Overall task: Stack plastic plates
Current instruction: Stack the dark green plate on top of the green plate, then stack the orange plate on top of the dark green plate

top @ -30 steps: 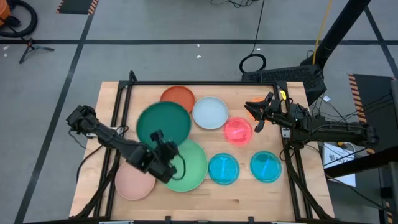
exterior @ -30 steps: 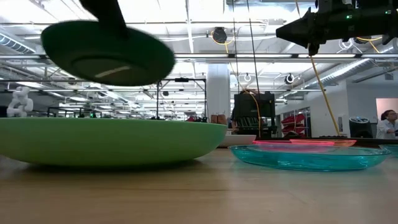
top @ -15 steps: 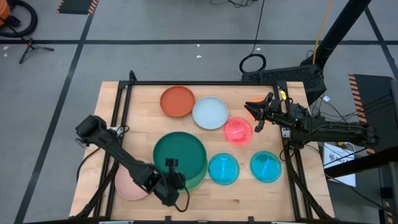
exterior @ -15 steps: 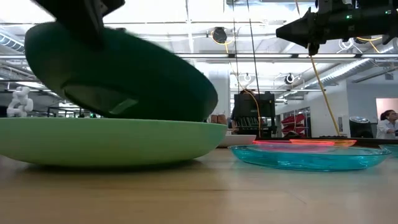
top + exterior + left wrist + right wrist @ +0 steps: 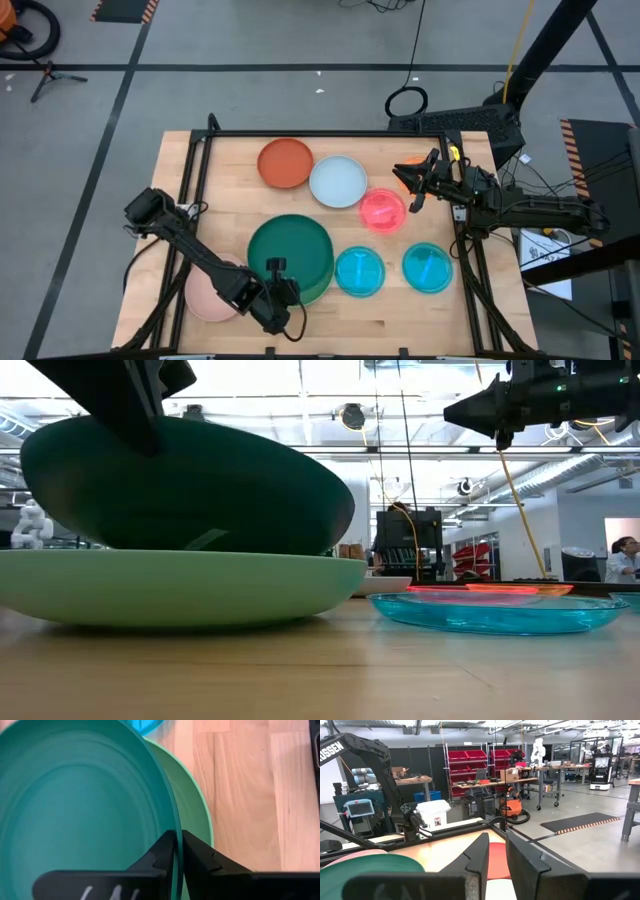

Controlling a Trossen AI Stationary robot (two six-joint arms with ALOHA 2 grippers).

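Note:
The dark green plate (image 5: 290,250) sits tilted over the light green plate (image 5: 320,289), which lies flat on the table. My left gripper (image 5: 272,270) is at the dark green plate's near edge, shut on it. Lying flat on the table are the salmon pink plate (image 5: 207,297), rust orange plate (image 5: 285,163), pale blue plate (image 5: 338,181), hot pink plate (image 5: 382,210) and two translucent blue plates (image 5: 359,271) (image 5: 427,267). The bright orange plate (image 5: 404,170) is partly hidden under my right gripper (image 5: 414,184). That gripper hovers above the table's right side, fingers close together, holding nothing. My left gripper (image 5: 177,835) pinches the dark green plate's near rim (image 5: 176,822) between its two fingers, one on the inner face and one on the outer side. It comes from the table's left side, slanting down. The plate (image 5: 190,490) is tilted, its lower part down inside the light green plate (image 5: 180,585).
A black frame rail (image 5: 330,134) runs along the table's far edge, with more rails down both sides. Bare wood lies along the near edge (image 5: 400,320). Cables and a stand are on the floor beyond the table. A person (image 5: 622,558) is far off in the room.
My left gripper has carried the dark green plate from the table's left-middle toward the near edge and slightly right. It has lowered the plate from well above the light green plate down into it. The plate now covers most of the light green one. The right arm has kept still.

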